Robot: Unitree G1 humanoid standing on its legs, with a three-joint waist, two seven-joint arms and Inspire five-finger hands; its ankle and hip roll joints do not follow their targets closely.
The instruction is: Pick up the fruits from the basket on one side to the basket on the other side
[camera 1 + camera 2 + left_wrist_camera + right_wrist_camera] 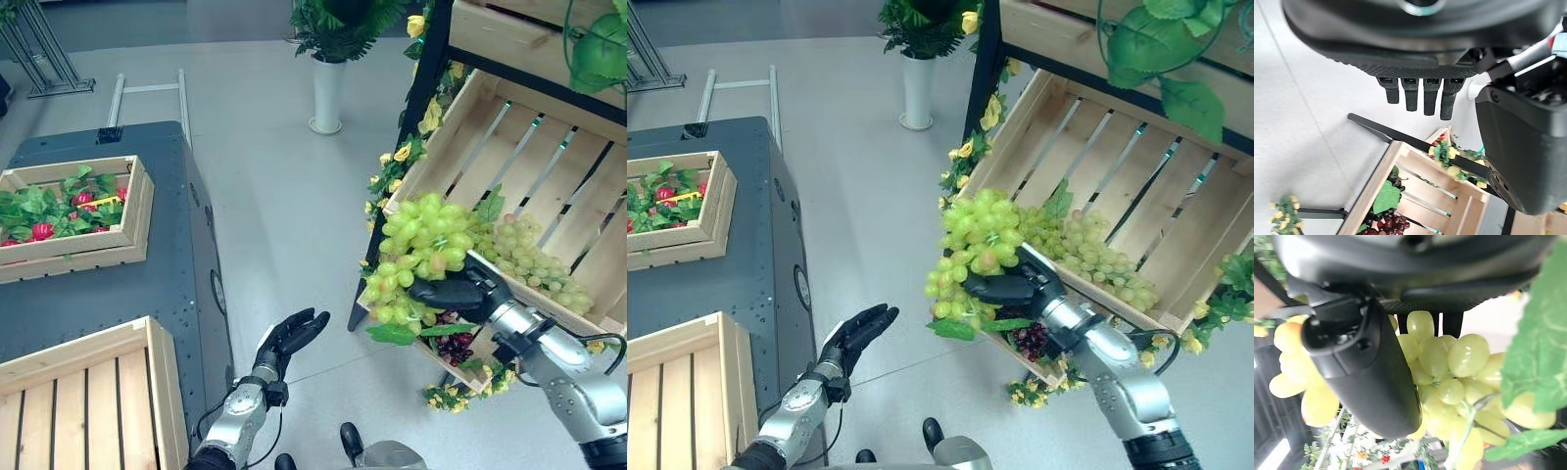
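At nine o'clock in my head view, a wooden crate [73, 220] of green leaves and small red fruits sits on the dark table [147, 294]. An empty slatted crate [88, 397] rests at the table's near corner, around seven o'clock.

My left hand [291, 338] hangs over the grey floor [274, 196] just off the table's edge, near six o'clock, its fingers [1420, 98] straight and relaxed, holding nothing.

A white vase [327, 93] with a green plant stands on the floor at twelve o'clock.

At three o'clock, my right hand [451, 292] is closed on a large bunch of green grapes [416, 255]; my wrist view shows the thumb and fingers wrapped round the pale fruit [1449, 367], with a green leaf [1535, 342] beside it. The bunch sits at the front lip of the tilted wooden display crate [549, 166] on the black shelf stand [416, 108]. A second bunch of smaller green grapes [534, 259] lies in that crate just behind my hand, and dark red grapes [453, 343] lie in a separate crate beneath it, below my wrist. Yellow flowers [402, 157] and leaves trim the stand's post.
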